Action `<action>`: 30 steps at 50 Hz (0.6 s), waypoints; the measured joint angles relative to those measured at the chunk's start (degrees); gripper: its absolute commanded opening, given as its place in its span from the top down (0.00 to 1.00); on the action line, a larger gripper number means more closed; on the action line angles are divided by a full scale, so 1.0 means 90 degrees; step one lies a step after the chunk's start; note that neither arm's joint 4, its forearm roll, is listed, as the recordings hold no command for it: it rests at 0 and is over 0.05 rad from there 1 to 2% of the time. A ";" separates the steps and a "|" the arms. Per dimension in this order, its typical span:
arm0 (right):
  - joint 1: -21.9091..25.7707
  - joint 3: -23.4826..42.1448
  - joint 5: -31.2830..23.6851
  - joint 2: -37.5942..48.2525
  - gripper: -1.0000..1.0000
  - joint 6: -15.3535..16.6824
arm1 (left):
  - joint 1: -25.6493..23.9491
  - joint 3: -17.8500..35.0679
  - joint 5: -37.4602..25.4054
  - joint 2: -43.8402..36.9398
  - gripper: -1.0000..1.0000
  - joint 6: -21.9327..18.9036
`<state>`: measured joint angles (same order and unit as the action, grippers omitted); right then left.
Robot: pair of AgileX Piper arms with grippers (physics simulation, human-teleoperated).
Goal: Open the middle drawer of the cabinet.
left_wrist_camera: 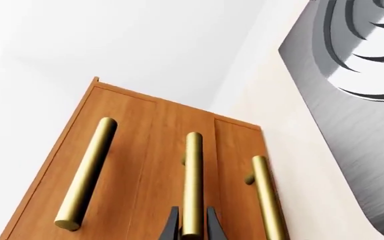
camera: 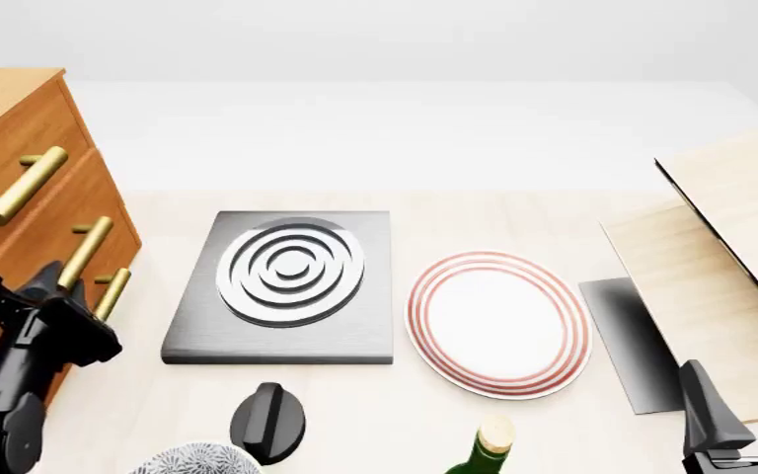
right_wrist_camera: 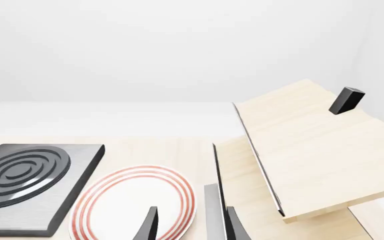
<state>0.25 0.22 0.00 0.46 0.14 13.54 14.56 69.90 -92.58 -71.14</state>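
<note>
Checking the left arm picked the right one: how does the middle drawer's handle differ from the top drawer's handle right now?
The middle handle sits between the left gripper's fingers; the top handle has nothing around it. In the front view the middle handle is partly hidden behind the left arm, while the top handle shows whole. Both are brass bars on the same orange-brown cabinet, and both drawers look closed.

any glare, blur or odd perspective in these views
Left wrist view: sharp, but the cabinet is steeply foreshortened, its brass handles looking like long rods; the white background is washed out. Front view: even light, soft sheen on the metal burner plate. Right wrist view: crisp, with the pale board evenly lit.
</note>
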 measured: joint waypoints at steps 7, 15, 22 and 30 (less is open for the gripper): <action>0.0000 0.0000 0.0000 0.0000 0.00 0.0000 | -0.0096 -0.0024 0.0000 0.0021 1.00 -0.0223; 0.0000 0.0000 0.0000 0.0000 0.00 0.0000 | -0.0193 -0.0048 0.0000 0.0056 1.00 -0.0470; 0.0000 0.0000 0.0000 0.0000 0.00 0.0000 | -0.0273 -0.0066 -0.0003 0.0081 1.00 -0.0634; 0.0000 0.0000 0.0000 0.0000 0.00 0.0000 | -0.0349 -0.0082 0.0000 0.0085 1.00 -0.0778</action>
<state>0.25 0.22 0.00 0.46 0.15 10.40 13.82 69.90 -91.81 -78.14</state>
